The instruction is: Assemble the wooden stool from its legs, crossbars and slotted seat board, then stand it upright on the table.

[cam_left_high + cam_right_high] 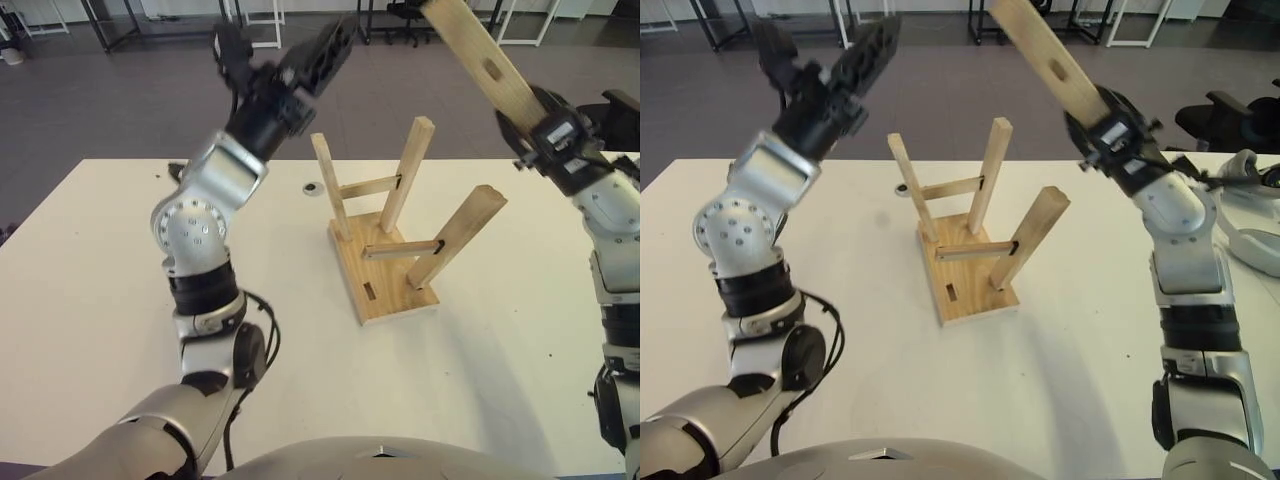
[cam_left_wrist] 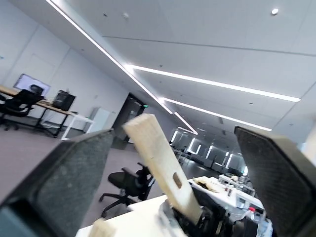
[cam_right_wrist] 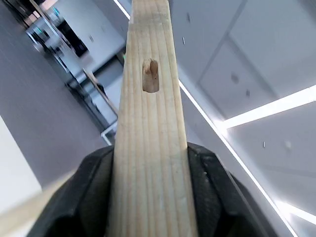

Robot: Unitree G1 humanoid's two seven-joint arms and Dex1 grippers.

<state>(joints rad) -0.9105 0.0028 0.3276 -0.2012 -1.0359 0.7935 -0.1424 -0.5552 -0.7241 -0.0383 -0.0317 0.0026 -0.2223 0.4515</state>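
The right gripper clamps the loose leg near its lower end, upper right. It's stiff, light wood, likely slick, so a firm hold suits. The left gripper gapes empty, upper left. The three-legged seat board lies mid-frame.

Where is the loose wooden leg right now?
The loose leg is clamped in the right gripper, raised on the robot's right in the eye views, higher than the seat board with three legs.
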